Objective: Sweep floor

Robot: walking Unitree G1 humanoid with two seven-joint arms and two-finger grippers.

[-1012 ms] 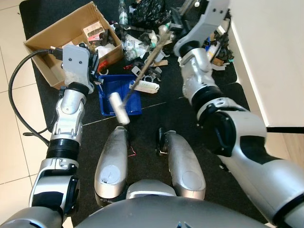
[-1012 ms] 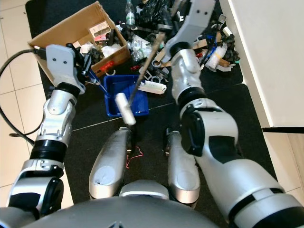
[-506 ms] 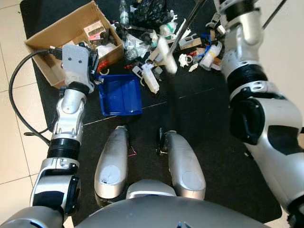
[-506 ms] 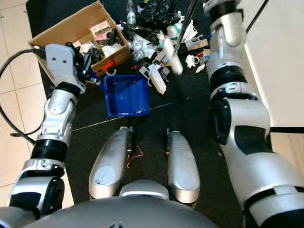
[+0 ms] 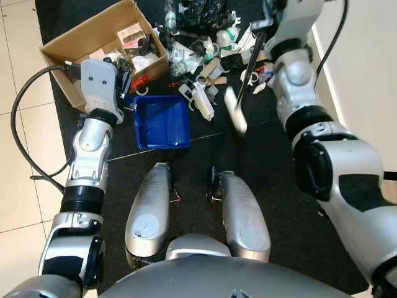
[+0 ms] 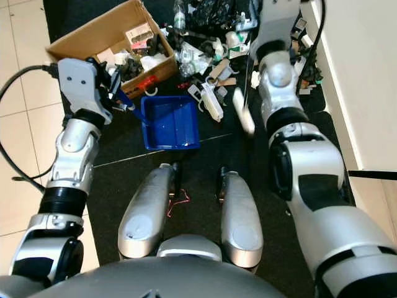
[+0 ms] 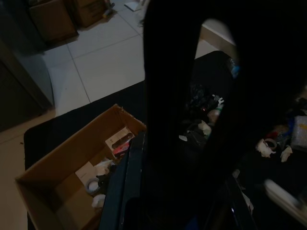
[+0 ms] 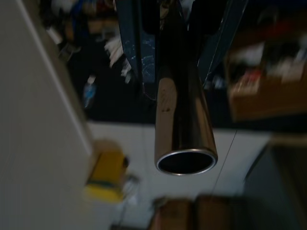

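Observation:
A blue dustpan (image 5: 161, 121) lies on the black mat (image 5: 267, 161) in front of my knees. My left gripper (image 6: 118, 92) is shut on its blue handle (image 6: 128, 105), beside the cardboard box. My right gripper (image 5: 268, 23), high at the back right, is shut on the broom's metal pole (image 8: 184, 124). The pole (image 5: 253, 62) slants down to a white brush head (image 5: 234, 118), blurred, over the mat just right of the dustpan. A pile of rubbish (image 5: 205, 37) with bottles, wrappers and black bags lies behind the dustpan.
An open cardboard box (image 5: 99, 43) of odds and ends stands at the back left. A white wall (image 5: 366, 74) runs along the right. Pale tiles (image 5: 18, 155) and a black cable (image 5: 25, 149) lie to the left. My silver legs (image 5: 149, 205) are below.
The brush head swung from over the dustpan back to the rubbish pile, then came forward to the mat right of the dustpan. The left arm and dustpan stayed put.

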